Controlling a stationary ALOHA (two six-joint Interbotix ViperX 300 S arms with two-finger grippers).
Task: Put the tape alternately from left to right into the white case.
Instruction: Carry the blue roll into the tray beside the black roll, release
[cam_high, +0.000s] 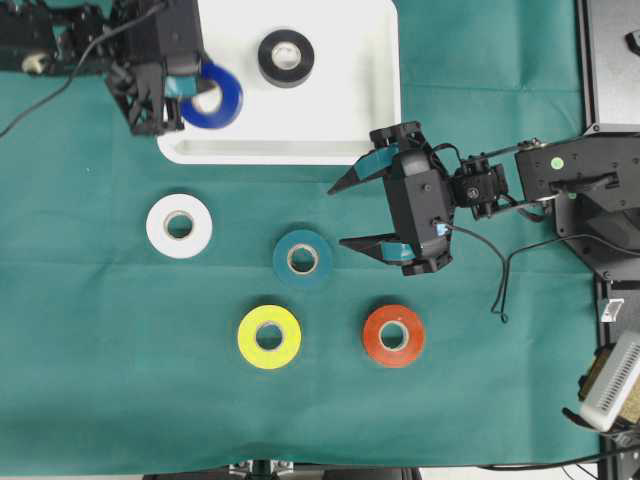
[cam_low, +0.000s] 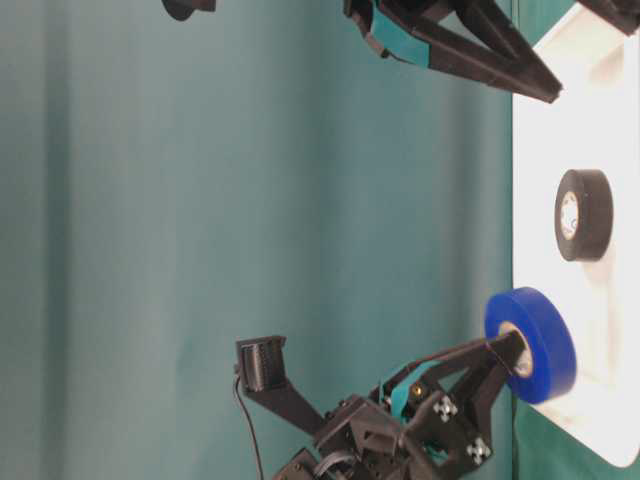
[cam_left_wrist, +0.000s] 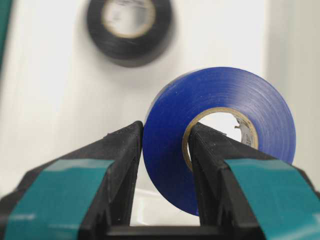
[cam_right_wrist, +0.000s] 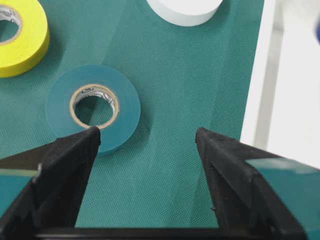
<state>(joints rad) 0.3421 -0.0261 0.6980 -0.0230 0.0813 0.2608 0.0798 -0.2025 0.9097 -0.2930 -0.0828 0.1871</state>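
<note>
Rolls on the cloth: four lie flat on the surface: yellow roll (cam_high: 269, 337) and red-orange roll (cam_high: 393, 336) nearest the front edge, then teal roll (cam_high: 302, 259) and white roll (cam_high: 179, 225).
Rolls at the case: two: black roll (cam_high: 286, 57) lying flat inside the white case (cam_high: 350, 120); blue roll (cam_high: 212, 97) over its left end.
Claws: two. Left claw (cam_high: 196, 88) pinches the blue roll's wall, one finger through the core. Right claw (cam_high: 349, 214) is spread, empty, just right of the teal roll.
Cut off: the case's far edge; the left arm's base.
Surface: green cloth, creased; black frame at the right edge.
</note>
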